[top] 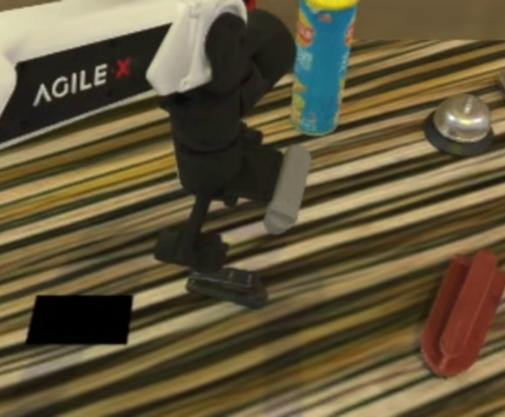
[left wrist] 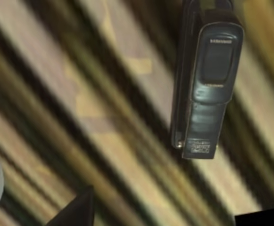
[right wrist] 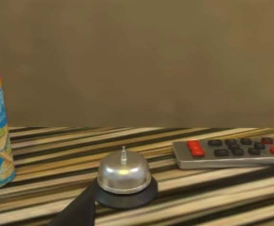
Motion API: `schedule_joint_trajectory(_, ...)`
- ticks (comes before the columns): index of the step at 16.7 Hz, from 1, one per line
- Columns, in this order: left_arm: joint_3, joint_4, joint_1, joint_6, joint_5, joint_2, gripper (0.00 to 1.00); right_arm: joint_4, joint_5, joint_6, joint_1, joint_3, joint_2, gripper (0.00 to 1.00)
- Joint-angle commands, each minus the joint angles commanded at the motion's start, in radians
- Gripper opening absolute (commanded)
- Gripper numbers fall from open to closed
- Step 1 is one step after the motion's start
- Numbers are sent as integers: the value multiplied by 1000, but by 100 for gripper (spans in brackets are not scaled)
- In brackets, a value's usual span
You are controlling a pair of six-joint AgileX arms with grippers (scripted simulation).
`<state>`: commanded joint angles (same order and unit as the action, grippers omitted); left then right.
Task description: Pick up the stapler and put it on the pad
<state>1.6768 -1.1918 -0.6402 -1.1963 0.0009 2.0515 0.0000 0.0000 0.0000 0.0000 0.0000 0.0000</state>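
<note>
The tabletop (top: pixel 356 217) is covered in stripes of brown, yellow, cream and black, and a plain brown wall stands behind it.

The small, low, black stapler (top: pixel 227 287) lies flat on the stripes, a bit left of the middle and toward the near edge. Its long side runs almost left to right, with the right end tipped a little closer to the near edge. In the left wrist view the stapler (left wrist: pixel 203 84) shows up close, lying across the stripes.

The left arm's black tool (top: pixel 191 249) hangs just above and beside the stapler's left end. I cannot tell if it is spread or pressed together, or if it touches the stapler.

The flat black rectangle pad (top: pixel 80 319) lies to the left of the stapler, near the left side of the tabletop. The two are near each other but apart. Only a corner of the pad (left wrist: pixel 261 220) shows in the left wrist view.

A tall blue chip can with a yellow lid (top: pixel 323 65) stands at the back. A round silver bell on a black base (top: pixel 461 122) sits at the back right. A grey remote with red and black buttons (right wrist: pixel 231 151) lies beside the bell. A long dark red plastic thing (top: pixel 462 313) lies at the front right.

The right arm is out of the top view, and only a bit of its tool shows in the right wrist view.
</note>
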Motion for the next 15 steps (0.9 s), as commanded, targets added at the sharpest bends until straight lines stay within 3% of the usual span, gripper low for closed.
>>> schedule_joint_trajectory(3, -32, 39, -2, -2, 0, 13, 100, 0, 0, 0, 0, 0, 0, 100)
schedule_joint_trajectory(10, -211, 326, -2, -4, 1, 112, 100, 0, 0, 0, 0, 0, 0, 100)
schedule_joint_trajectory(15, -226, 347, -3, -5, 1, 122, 100, 0, 0, 0, 0, 0, 0, 100)
